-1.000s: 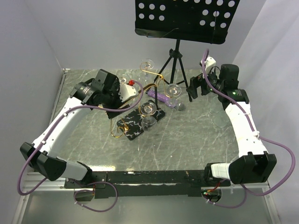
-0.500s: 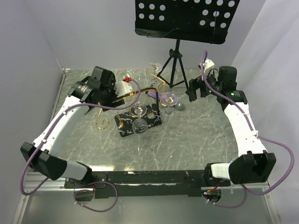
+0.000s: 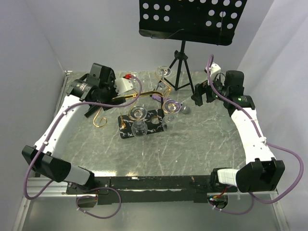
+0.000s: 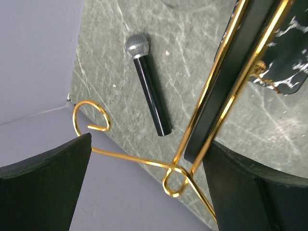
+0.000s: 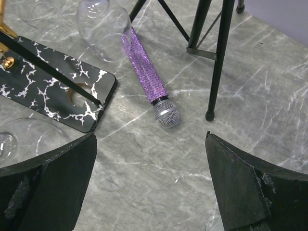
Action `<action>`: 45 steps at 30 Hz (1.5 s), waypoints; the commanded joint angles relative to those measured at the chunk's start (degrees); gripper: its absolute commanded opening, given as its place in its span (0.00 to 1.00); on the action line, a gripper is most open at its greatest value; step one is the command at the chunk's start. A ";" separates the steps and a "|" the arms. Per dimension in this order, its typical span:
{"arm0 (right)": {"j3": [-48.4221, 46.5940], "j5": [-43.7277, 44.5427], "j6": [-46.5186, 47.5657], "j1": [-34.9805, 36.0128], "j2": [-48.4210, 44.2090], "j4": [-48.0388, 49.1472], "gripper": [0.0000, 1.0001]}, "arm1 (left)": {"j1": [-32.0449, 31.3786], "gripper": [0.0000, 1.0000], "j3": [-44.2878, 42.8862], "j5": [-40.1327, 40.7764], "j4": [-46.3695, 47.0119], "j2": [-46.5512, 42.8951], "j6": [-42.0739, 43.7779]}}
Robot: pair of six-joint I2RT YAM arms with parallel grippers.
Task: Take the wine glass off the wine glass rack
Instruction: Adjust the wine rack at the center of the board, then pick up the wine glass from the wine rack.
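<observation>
The wine glass rack [image 3: 155, 119] is seen leaning over the table [image 3: 192, 144], with wine glasses [image 3: 138, 113] hung on it; its gold pole is perhaps touched by the left gripper [image 3: 122, 94].

We see a grey marbled table [image 3: 202, 144]: music stand [image 3: 192, 19], purple microphone [image 5: 147, 74] just beside its feet, wine glass rack [image 5: 48, 91] near

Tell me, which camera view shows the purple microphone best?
The right wrist view: the purple microphone lies close and almost whole, its grey head clear. The top view shows it small, partly behind a glass. The left wrist view misses it; a black microphone lies there.
</observation>
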State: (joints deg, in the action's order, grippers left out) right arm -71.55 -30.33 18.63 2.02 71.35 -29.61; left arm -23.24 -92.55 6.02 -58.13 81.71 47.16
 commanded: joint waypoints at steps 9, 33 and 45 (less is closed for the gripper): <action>-0.96 -3.86 -1.05 0.35 -1.65 -0.01 1.00 | 0.04 1.00 1.48 -19.01 5.39 -13.14 -14.98; -9.84 -3.34 0.96 2.46 2.48 -7.74 1.00 | -1.01 0.73 44.82 -49.52 43.09 -36.45 -27.73; -10.28 0.09 4.04 2.99 1.42 -12.49 1.00 | -5.22 0.68 58.80 -39.61 67.78 -38.21 -38.72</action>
State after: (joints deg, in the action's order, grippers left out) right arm -79.42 -31.92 20.84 4.64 74.08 -40.49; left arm -25.89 -35.57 -37.36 -3.03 44.34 12.36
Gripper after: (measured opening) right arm 0.997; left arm 0.706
